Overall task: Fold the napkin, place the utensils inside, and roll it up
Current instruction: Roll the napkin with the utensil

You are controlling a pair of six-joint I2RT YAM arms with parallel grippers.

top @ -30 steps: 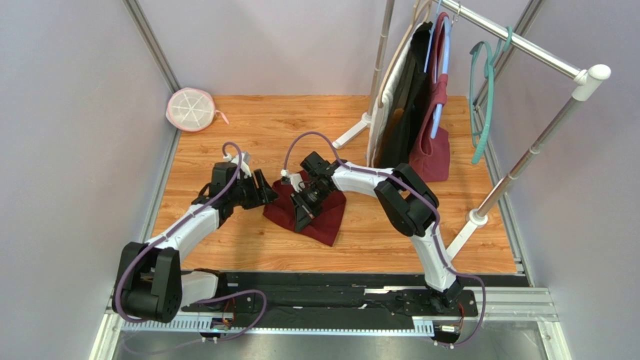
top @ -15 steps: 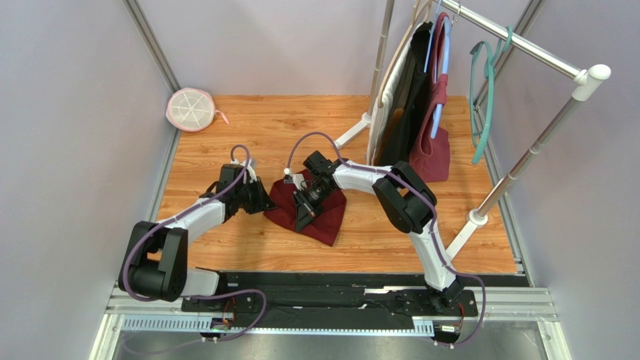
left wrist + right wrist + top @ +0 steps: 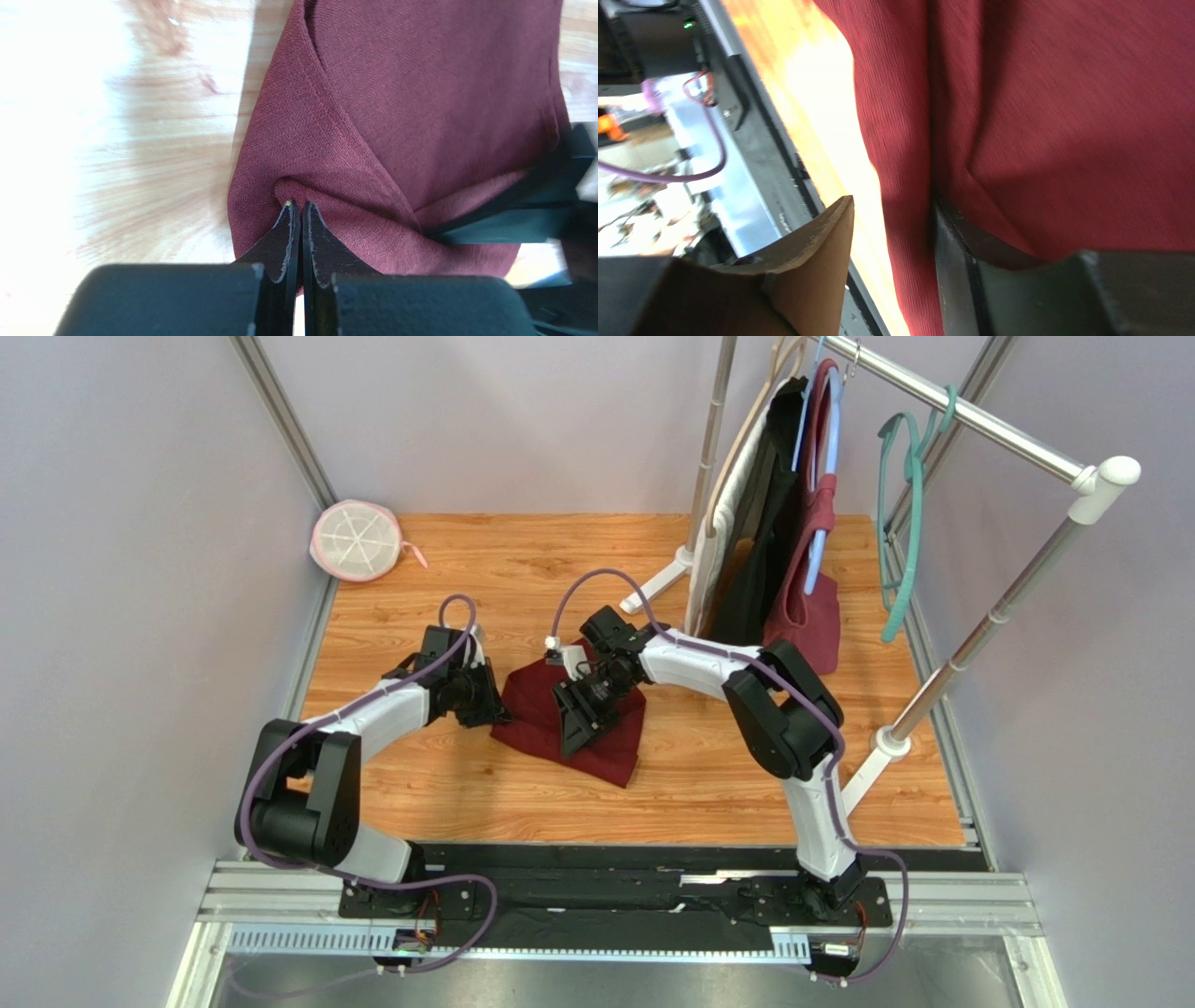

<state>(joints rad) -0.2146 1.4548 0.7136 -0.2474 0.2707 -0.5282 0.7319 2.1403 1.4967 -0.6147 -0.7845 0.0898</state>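
Observation:
The dark red napkin (image 3: 530, 711) lies folded into a small bundle on the wooden table. My left gripper (image 3: 494, 714) sits at its left edge. In the left wrist view its jaws (image 3: 300, 206) are pressed together on a puckered fold of the napkin (image 3: 421, 105). My right gripper (image 3: 578, 725) hovers over the bundle's middle. In the right wrist view it (image 3: 892, 234) stands open; a fold of the napkin (image 3: 1053, 105) hangs against its dark right finger (image 3: 955, 273). The utensils are hidden from every view.
A clothes rack (image 3: 968, 420) with hanging bags, one burgundy (image 3: 807, 616), stands at the back right; its feet (image 3: 652, 588) reach onto the table. A teal hanger (image 3: 898, 518) hangs there too. A round white mesh object (image 3: 355, 539) lies at the back left corner.
My left gripper has shut on the napkin's left edge. My right gripper, shut before, has opened and let go of the cloth.

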